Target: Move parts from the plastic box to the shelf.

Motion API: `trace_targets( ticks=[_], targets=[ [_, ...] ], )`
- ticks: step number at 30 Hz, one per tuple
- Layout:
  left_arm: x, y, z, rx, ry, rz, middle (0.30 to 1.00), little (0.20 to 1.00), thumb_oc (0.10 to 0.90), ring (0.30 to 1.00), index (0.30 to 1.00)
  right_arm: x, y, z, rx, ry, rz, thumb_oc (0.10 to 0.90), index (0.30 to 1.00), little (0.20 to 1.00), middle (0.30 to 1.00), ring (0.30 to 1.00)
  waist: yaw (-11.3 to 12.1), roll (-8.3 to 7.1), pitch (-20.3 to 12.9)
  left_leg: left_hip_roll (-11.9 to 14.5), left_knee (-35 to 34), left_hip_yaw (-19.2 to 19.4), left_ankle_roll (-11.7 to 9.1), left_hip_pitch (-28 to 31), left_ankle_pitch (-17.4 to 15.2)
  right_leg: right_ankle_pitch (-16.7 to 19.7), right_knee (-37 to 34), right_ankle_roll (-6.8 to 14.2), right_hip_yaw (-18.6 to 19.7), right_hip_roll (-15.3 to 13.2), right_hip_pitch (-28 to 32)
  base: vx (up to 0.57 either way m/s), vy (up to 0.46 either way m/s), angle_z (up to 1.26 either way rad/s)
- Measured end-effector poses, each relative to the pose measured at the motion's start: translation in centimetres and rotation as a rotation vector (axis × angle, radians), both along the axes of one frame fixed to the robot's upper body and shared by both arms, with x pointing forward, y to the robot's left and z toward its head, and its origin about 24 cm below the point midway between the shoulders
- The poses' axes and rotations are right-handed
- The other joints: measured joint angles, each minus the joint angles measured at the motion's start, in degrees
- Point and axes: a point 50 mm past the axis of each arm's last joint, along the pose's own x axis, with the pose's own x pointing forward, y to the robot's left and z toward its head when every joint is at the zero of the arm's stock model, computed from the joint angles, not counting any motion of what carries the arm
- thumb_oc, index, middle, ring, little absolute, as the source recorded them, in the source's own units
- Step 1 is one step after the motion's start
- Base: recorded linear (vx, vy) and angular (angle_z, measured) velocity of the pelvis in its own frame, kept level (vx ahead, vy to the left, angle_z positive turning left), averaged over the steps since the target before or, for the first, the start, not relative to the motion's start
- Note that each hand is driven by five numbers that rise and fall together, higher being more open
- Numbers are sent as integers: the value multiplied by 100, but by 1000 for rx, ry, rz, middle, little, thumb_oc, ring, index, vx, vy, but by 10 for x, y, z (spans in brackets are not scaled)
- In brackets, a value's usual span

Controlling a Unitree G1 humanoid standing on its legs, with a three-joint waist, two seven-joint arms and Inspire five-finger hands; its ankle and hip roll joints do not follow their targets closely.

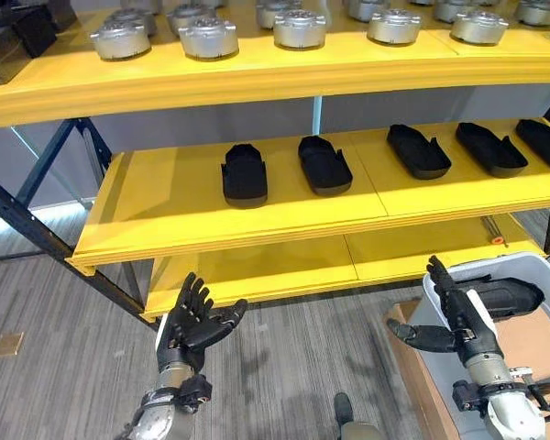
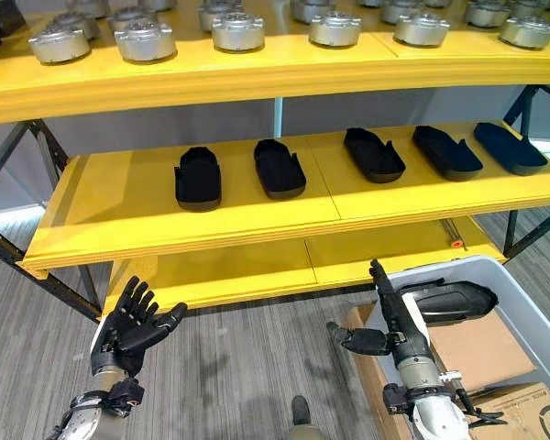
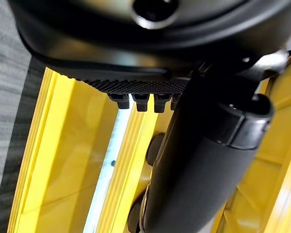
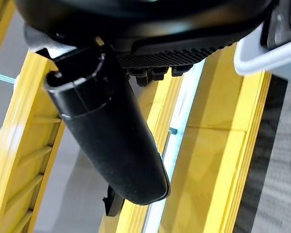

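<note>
A grey plastic box [image 1: 532, 271] stands at the lower right with one black moulded part [image 1: 502, 295] lying at its far end. Several matching black parts [image 1: 324, 163] lie in a row on the middle yellow shelf [image 1: 165, 206]. My right hand [image 1: 458, 316] hovers by the box's far left corner, fingers pointing forward, thumb out, holding nothing. My left hand [image 1: 194, 323] is raised at the lower left in front of the shelf, fingers spread and empty. In the wrist views each thumb [image 3: 203, 160] [image 4: 109, 128] stands out against the yellow shelving.
Silver round metal parts [image 1: 206, 37] line the top shelf [image 1: 257, 78]. A bottom shelf [image 1: 367, 261] sits behind the box. Cardboard [image 1: 422, 376] lies under the box. Dark steel braces [image 1: 37, 229] run at the left. Grey plank floor [image 1: 284, 367] lies between my hands.
</note>
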Motion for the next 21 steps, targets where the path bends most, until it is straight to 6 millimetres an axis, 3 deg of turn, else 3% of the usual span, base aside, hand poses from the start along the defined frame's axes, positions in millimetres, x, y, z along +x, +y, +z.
trace_targets(
  ticks=[8, 9, 10, 11, 12, 13, 14, 15, 16, 18, 19, 21],
  targets=[
    [1, 12, 2, 81, 15, -30, 1000, 1000, 900, 1000, 1000, -1, 4, -4, 35, 23, 16, 900, 1000, 1000, 1000, 1000, -36, -166, 50, -89, -70, 578, 26, 32, -32, 334, -91, 67, 431, 88, -302, -154, 147, -42],
    [2, 16, 4, 96, 12, -21, 1000, 1000, 900, 1000, 1000, 0, 7, -7, 50, 26, 15, 900, 1000, 1000, 1000, 1000, -27, -273, 136, -148, 174, 852, 157, -85, -197, 658, 14, 133, 266, 144, -538, -216, 106, -126],
    [1, 19, 3, 107, 20, -8, 1000, 1000, 900, 1000, 1000, 7, 10, -5, 54, 13, 37, 900, 1000, 1000, 1000, 1000, 60, -281, 201, -53, 262, 1087, 190, -119, -252, 847, -89, 414, 32, 174, -686, -128, 48, -135],
    [4, 19, 0, 110, 29, -9, 1000, 1000, 900, 1000, 1000, 7, 9, -10, 52, 33, 31, 900, 1000, 1000, 1000, 1000, 67, -229, 249, -7, 238, 1300, 191, -98, -240, 100, -201, 207, -813, 33, -630, -51, -11, -113],
    [2, 17, -3, 108, 42, -3, 1000, 1000, 900, 1000, 1000, 8, 8, -14, 55, 51, 27, 900, 1000, 1000, 1000, 1000, 69, -127, 312, 198, 256, 1487, 158, -76, -215, -211, 347, -169, -1197, 60, -758, -72, -30, -76],
    [1, 14, -4, 103, 45, -16, 1000, 1000, 900, 1000, 1000, 4, 6, -18, 52, 78, 21, 900, 1000, 1000, 1000, 1000, 73, 54, 394, 374, 216, 1589, 88, 13, -150, -379, 989, -244, -1453, 53, -756, -69, -47, -55],
    [-1, 14, -4, 104, 48, -21, 1000, 1000, 900, 1000, 1000, 2, 6, -19, 50, 88, 22, 900, 1000, 1000, 1000, 1000, 102, 88, 395, 426, 181, 1645, 61, 96, -131, -455, 1259, -237, -1487, 17, -744, -5, -60, -62],
    [-5, 18, -5, 114, 61, -12, 1000, 1000, 900, 1000, 1000, -2, 6, -21, 51, 100, 22, 900, 1000, 1000, 1000, 1000, 183, 12, 382, 413, 150, 1802, 12, 207, -105, -541, 1529, -255, -1631, -199, -521, -13, -97, -56],
    [-7, 21, -5, 119, 67, 2, 1000, 1000, 900, 1000, 1000, -1, 8, -22, 55, 101, 26, 900, 1000, 1000, 1000, 1000, 186, -40, 377, 421, 159, 1928, -48, 269, -105, -661, 1276, -331, -1733, -304, -289, 24, -108, -77],
    [-7, 23, -7, 117, 76, 25, 1000, 1000, 900, 1000, 1000, 7, 13, -18, 56, 76, 46, 900, 1000, 1000, 1000, 1000, 289, 28, 417, 507, 283, 2068, -85, 252, -112, -409, 756, -479, -1875, -102, -98, 4, -152, -59],
    [-6, 22, -6, 108, 67, 26, 1000, 1000, 900, 1000, 1000, 12, 13, -13, 43, 59, 60, 900, 1000, 1000, 1000, 1000, 296, 149, 440, 596, 217, 2122, -117, 256, -78, -282, 604, -520, -1838, 88, -112, 21, -211, -42],
    [-2, 19, -5, 76, 41, 50, 1000, 1000, 900, 1000, 1000, 17, 11, -9, 28, 48, 69, 900, 1000, 1000, 1000, 1000, 318, 209, 442, 686, 178, 2196, -115, 262, -34, -277, 419, -471, -1744, 257, -140, 69, -258, -43]
  ],
)
